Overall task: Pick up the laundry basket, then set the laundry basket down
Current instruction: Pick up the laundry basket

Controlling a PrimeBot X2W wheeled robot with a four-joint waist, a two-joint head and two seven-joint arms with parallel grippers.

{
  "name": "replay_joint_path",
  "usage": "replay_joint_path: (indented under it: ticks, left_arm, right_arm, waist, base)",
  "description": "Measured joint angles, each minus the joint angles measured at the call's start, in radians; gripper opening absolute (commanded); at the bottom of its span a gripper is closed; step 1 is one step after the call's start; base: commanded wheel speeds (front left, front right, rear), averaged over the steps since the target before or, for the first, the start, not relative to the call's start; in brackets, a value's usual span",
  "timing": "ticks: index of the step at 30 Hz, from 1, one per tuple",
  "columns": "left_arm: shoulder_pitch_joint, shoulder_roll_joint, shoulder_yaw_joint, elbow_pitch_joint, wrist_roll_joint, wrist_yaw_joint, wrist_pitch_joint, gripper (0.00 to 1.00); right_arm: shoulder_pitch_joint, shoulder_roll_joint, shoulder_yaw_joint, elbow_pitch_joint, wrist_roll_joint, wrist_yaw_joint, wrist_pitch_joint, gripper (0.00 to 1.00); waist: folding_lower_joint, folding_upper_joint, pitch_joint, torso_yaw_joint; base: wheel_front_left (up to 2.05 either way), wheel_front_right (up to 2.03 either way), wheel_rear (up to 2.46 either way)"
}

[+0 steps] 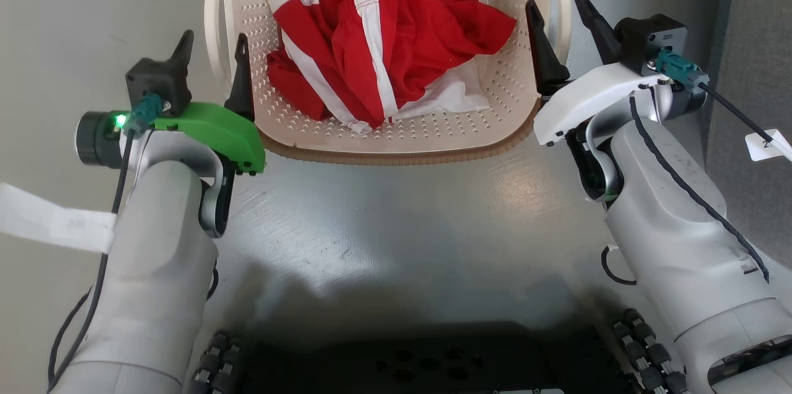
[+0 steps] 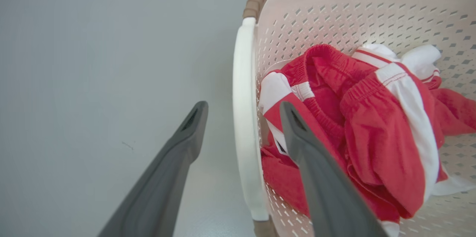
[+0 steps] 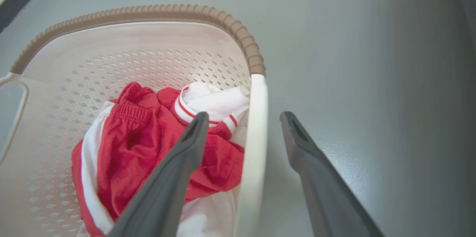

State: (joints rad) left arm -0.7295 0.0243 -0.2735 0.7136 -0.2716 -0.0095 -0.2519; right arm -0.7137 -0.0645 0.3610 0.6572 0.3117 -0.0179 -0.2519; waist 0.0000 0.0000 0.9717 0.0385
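The laundry basket (image 1: 396, 134), cream perforated plastic with a brown woven-look rim, stands on the grey floor at the top centre of the head view, holding crumpled red and white clothes (image 1: 383, 29). My left gripper (image 1: 213, 47) is open, one finger on each side of the basket's white left handle (image 2: 243, 118); the inner finger is inside the basket over the clothes. My right gripper (image 1: 557, 7) is open too, straddling the white right handle (image 3: 254, 136) the same way. Neither pair of fingers presses on its handle.
My dark wheeled base (image 1: 408, 363) fills the bottom of the head view. A dark grey panel (image 1: 755, 103) rises close on the right, beside the right arm. Bare grey floor (image 1: 396, 227) lies between base and basket. A white strip (image 1: 49, 221) hangs at the left arm.
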Motion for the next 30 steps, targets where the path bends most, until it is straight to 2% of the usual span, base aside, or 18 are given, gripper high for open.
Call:
replay_joint_path:
  ticks: [11,19,27,28,29,30]
  left_arm:
    - [-0.043,-0.002,0.005,0.077,-0.017,-0.011,0.000,1.00]
    - [-0.069,-0.003,-0.018,0.119,-0.029,-0.051,0.000,1.00]
    - [-0.104,-0.005,-0.039,0.148,-0.029,-0.062,0.000,1.00]
    - [-0.108,-0.005,-0.044,0.151,-0.031,-0.062,0.000,0.95]
    - [-0.112,-0.005,-0.049,0.153,-0.031,-0.066,0.000,0.80]
    - [-0.114,-0.005,-0.055,0.156,-0.032,-0.071,0.000,0.61]
  right_arm:
    - [-0.020,-0.001,0.035,0.043,0.035,-0.001,0.000,1.00]
    - [-0.025,-0.002,0.055,0.085,0.063,-0.002,0.000,1.00]
    - [-0.045,-0.002,0.074,0.099,0.078,-0.003,0.000,1.00]
    - [-0.047,-0.002,0.077,0.102,0.080,-0.003,0.000,1.00]
    - [-0.050,-0.002,0.079,0.105,0.085,-0.003,0.000,0.98]
    - [-0.054,-0.002,0.082,0.109,0.090,-0.006,0.000,0.92]
  waist:
    - [0.0000,0.0000,0.031,0.009]
    - [0.0000,0.0000,0.037,0.011]
    - [0.0000,0.0000,0.045,0.010]
    - [0.0000,0.0000,0.047,0.010]
    - [0.0000,0.0000,0.048,0.010]
    - [0.0000,0.0000,0.050,0.010]
  base:
    - [0.00,0.00,0.00]
    - [0.00,0.00,0.00]
    - [0.00,0.00,0.00]
    - [0.00,0.00,0.00]
    - [0.00,0.00,0.00]
    - [0.00,0.00,0.00]
